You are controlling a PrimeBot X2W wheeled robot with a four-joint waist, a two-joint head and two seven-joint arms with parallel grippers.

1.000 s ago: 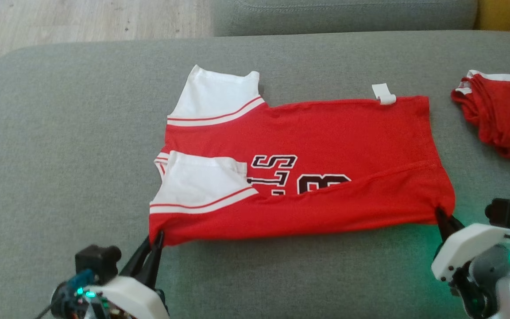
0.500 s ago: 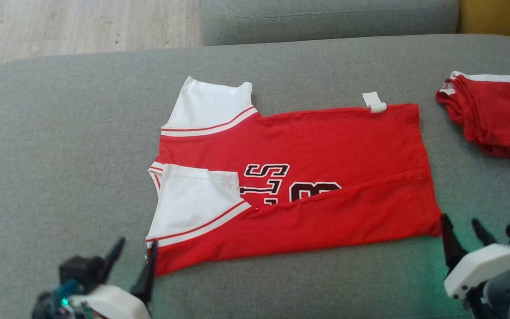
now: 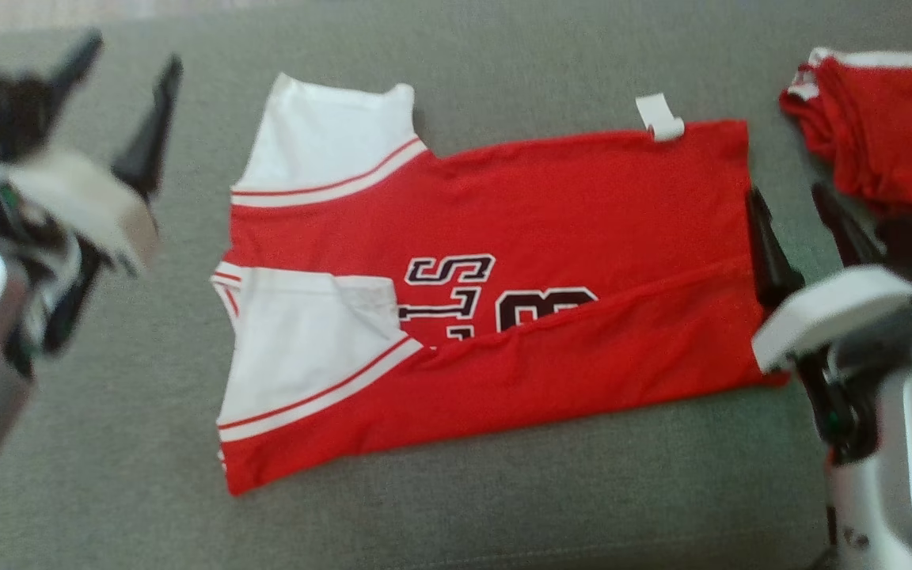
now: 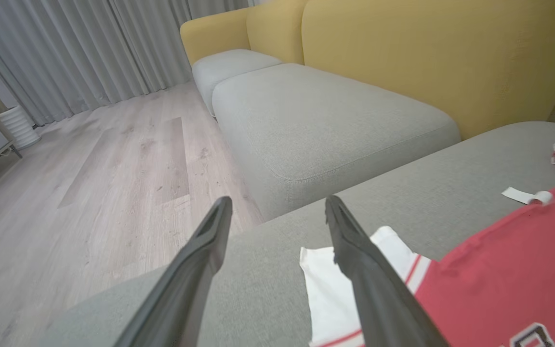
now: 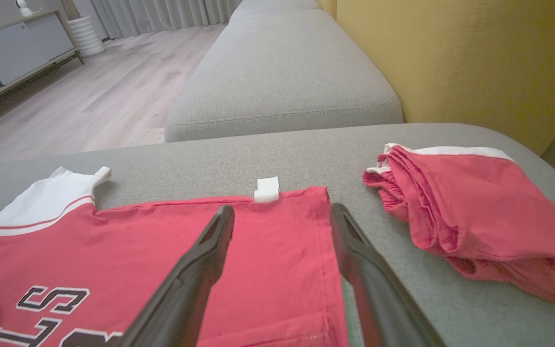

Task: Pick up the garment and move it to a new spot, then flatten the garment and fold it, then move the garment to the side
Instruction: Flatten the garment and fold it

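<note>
Red jersey (image 3: 543,206): spread lengthwise on the grey sofa cushion (image 3: 503,507), white sleeves to the left, hem to the right. Near long edge already folded up over the lower part of the lettering. Far long edge, with its white label (image 3: 659,117), not yet folded.

Step in hand, by judgement: the second lengthwise fold.

- Left pincer (image 3: 131,55): spread wide, empty, raised beside the far sleeve (image 3: 329,134), off the cloth.
- Right pincer (image 3: 787,194): spread wide, empty, straddling the hem edge. Contact with the cloth not discernible.

Take the far edge at both ends: the far sleeve on the left, the hem corner beside the label on the right. Pinch the full thickness of the edge. Lift both ends together and level, to keep the cloth taut and the near fold undisturbed. Lay the far edge down parallel to the near fold, with the sleeve inside the outline.

Keep clear of the second red garment (image 3: 891,134), bunched on the same cushion beyond the hem, apart from the jersey.

Containers: none to load or empty. Both garments directly on the cushion.
</note>
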